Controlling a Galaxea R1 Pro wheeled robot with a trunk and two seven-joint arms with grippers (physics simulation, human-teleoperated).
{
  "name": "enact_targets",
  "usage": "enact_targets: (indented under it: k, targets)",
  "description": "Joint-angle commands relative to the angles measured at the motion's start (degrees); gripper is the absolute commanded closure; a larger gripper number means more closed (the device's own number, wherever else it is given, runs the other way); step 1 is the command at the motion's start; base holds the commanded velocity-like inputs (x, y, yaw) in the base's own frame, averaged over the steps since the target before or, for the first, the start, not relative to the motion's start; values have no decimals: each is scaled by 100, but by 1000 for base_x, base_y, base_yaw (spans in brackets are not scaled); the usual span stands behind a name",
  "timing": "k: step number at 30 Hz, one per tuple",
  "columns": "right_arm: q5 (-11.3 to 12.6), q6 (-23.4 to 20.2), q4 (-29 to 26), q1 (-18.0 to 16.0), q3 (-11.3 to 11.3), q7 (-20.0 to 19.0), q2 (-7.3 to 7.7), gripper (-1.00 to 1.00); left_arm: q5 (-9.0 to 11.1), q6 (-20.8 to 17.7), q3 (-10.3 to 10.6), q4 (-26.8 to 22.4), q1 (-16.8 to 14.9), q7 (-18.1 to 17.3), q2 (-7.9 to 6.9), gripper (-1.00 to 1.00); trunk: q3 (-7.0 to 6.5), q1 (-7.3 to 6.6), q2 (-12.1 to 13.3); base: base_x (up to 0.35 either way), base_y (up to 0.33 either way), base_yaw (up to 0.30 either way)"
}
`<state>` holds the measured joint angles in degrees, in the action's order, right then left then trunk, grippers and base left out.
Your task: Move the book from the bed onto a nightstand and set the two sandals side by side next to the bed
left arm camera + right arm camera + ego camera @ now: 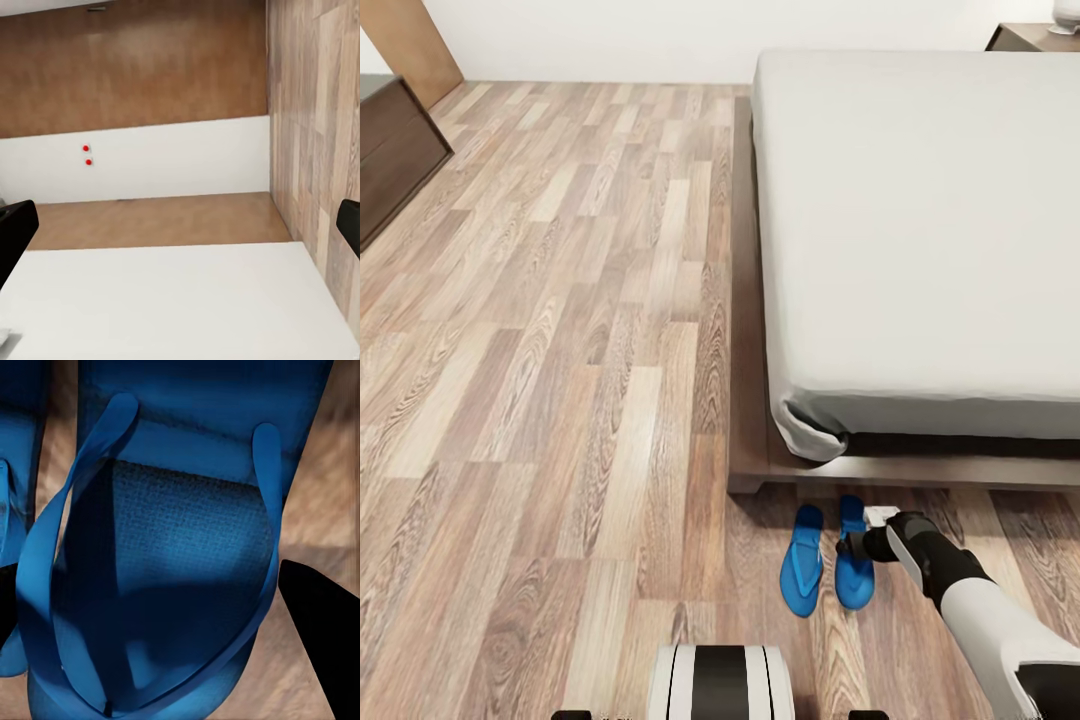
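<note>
Sandal step looked to be in hand. 2 sandals lay side by side on the floor (560, 400) just off the foot of the bed (920, 230): left sandal (801, 575), right sandal (854, 570). Right gripper (857, 545) sat low over the right sandal (172, 585), fingers (322, 637) spread either side of its strap end, not clamped. Left gripper (180, 240) was spread wide, holding nothing, facing a white surface and wood panels. No book on the visible mattress; a dark nightstand (1035, 37) corner showed beyond the bed. Judgement: pair looked placed; next move, lift the right gripper straight off without nudging the sandal.
</note>
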<state>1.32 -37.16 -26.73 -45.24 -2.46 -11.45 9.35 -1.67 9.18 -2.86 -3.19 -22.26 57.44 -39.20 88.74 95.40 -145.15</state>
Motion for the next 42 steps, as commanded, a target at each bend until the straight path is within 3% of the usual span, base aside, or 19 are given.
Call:
enact_targets:
  k: [1, 15, 19, 42]
  targets:
    - [10, -27, -8, -16, -26, -9, 6, 100, -19, 34, -30, 3, -2, 4, 0, -100, 26, 1, -3, 0, 0, 0]
    - [6, -21, 115, -99, -35, 2, 21, 100, -42, 31, -29, 2, -3, 4, 8, -100, 137, 14, -9, 0, 0, 0]
    - [1, -20, 122, -99, -35, -2, 34, 100, -43, 31, -30, 2, -2, 4, 9, -100, 226, 25, -15, 0, 0, 0]
    - [26, 400, 116, -99, -41, -94, 32, 100, -44, 31, -30, 3, -2, 0, 8, -100, 292, 32, -19, 0, 0, 0]
